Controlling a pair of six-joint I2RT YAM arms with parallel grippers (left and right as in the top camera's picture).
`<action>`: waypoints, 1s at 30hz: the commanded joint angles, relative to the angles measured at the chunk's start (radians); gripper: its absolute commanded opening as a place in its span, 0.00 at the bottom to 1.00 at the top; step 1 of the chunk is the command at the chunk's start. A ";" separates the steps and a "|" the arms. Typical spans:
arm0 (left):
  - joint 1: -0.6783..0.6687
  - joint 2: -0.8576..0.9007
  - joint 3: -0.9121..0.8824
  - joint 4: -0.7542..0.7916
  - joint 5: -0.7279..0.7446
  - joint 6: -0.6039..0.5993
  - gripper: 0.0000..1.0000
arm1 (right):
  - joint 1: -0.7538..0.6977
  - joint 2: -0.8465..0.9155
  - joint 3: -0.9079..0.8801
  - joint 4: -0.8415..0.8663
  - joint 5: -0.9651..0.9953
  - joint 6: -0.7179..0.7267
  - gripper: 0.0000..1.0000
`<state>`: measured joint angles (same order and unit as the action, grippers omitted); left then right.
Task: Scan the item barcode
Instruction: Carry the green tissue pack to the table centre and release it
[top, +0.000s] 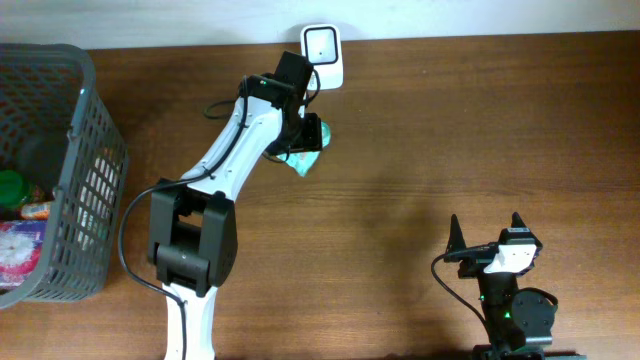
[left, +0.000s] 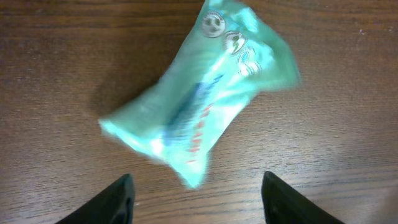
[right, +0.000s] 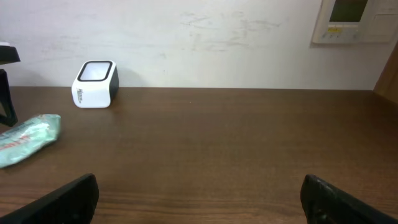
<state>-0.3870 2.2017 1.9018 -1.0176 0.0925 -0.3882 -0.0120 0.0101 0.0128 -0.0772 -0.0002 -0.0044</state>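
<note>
My left end effector (left: 199, 202) stands open, fingers spread with nothing between them. The teal packet (left: 199, 106) lies slantwise on the bench (top: 450, 130) just ahead of the fingertips, a little blurred and touching neither. It sits just in front of the white scanner (top: 323, 52), which stands at the bench's far edge against the wall. My right end effector (right: 199, 199) is open too and holds nothing, well apart near the front edge. The grey basket (top: 100, 160) takes up the left end, and bare wood stretches between the two arms.

White arm (top: 226, 150), black hand (left: 200, 200), black cables (top: 124, 228)
</note>
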 joint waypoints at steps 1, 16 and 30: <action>0.011 -0.012 0.082 -0.083 -0.010 -0.007 0.65 | 0.005 -0.006 -0.007 -0.005 0.005 -0.006 0.99; 0.561 -0.356 0.857 -0.671 -0.012 0.301 0.99 | 0.005 -0.006 -0.007 -0.005 0.005 -0.006 0.99; 1.070 -0.409 0.175 -0.329 -0.097 0.307 0.95 | 0.005 -0.006 -0.007 -0.005 0.005 -0.006 0.99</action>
<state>0.6353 1.7645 2.1036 -1.3720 -0.0044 -0.0937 -0.0120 0.0101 0.0128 -0.0772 0.0002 -0.0048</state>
